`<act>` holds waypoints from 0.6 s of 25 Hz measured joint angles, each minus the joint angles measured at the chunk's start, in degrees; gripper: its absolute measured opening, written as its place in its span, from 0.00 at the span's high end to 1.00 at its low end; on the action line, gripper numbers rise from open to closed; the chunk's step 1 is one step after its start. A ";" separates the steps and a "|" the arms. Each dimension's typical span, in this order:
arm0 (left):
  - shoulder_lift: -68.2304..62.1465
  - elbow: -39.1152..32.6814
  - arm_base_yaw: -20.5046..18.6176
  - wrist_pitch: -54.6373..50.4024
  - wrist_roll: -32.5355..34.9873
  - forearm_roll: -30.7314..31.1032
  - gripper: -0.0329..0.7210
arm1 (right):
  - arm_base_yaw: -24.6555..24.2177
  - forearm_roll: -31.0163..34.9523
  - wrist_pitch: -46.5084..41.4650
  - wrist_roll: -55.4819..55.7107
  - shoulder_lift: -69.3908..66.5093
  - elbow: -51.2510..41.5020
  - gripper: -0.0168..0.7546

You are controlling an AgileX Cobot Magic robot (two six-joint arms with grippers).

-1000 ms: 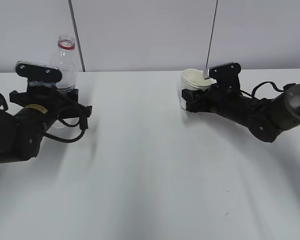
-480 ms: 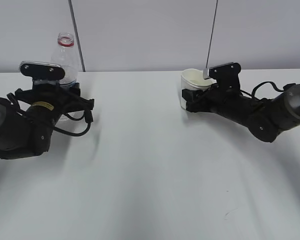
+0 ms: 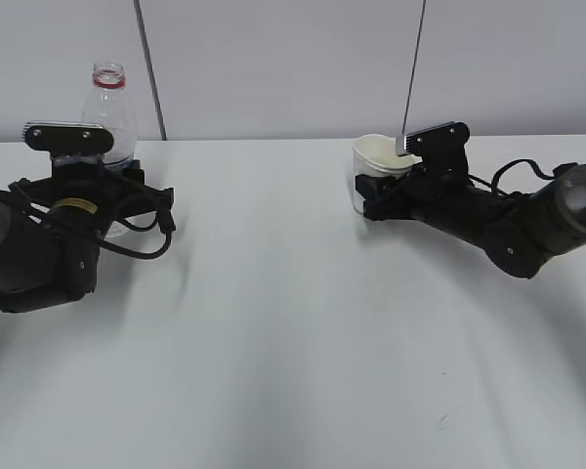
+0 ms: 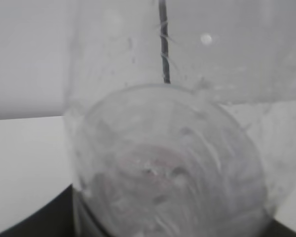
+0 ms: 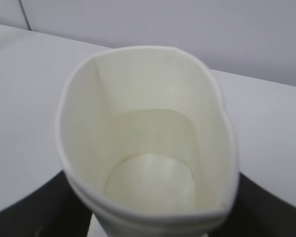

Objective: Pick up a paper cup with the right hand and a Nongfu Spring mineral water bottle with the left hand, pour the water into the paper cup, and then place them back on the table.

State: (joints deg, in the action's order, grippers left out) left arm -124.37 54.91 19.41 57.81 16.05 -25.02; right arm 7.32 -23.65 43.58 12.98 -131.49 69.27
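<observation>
Now, over on the left of the exterior view, the left hand (image 3: 54, 239) is held above the white tabletop (image 3: 293, 352), its looped black cable (image 3: 137, 244) curling out beside the yellow sticker, and its pincer (image 3: 103, 195) is clamped around the lower body of the Nongfu Spring mineral water bottle (image 3: 107, 112). That bottle stands upright, capless, red neck ring showing at the top, rising above the grey top plate of the wrist, with the arm itself blocking most of its lower half. From the left wrist view the clear plastic of the bottle (image 4: 167, 163) fills almost the whole frame, pressed right up to the lens, dark pincer parts just peeking in at the bottom corners. Across on the right, well apart from the bottle, the right hand (image 3: 488, 220) reaches in from the edge and its pincer (image 3: 381, 191) is closed on the paper cup (image 3: 376, 156), which sits upright at the tabletop's far side near the wall (image 3: 293, 59). Looking down the right wrist view, the paper cup (image 5: 148, 143) is squeezed into an oval by the grip, its inside pale, black pincer parts flanking it low on both sides. A thin dark vertical line (image 3: 413, 68) on the wall runs down behind the cup, another behind the bottle.
</observation>
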 joint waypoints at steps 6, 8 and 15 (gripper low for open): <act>0.00 0.06 0.00 -0.05 -0.10 -0.14 0.48 | 0.00 0.00 0.00 -0.09 -0.09 0.00 0.37; 0.00 0.06 0.00 -0.05 -0.16 -0.14 0.48 | 0.00 0.00 0.40 -0.09 -0.23 0.00 0.34; 0.00 0.06 0.00 -0.11 -0.16 -0.14 0.48 | 0.00 0.14 1.47 -0.21 -0.27 0.00 0.29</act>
State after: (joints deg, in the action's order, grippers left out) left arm -124.37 54.97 19.41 57.70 15.89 -25.16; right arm 7.32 -23.51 45.05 12.77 -131.76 69.27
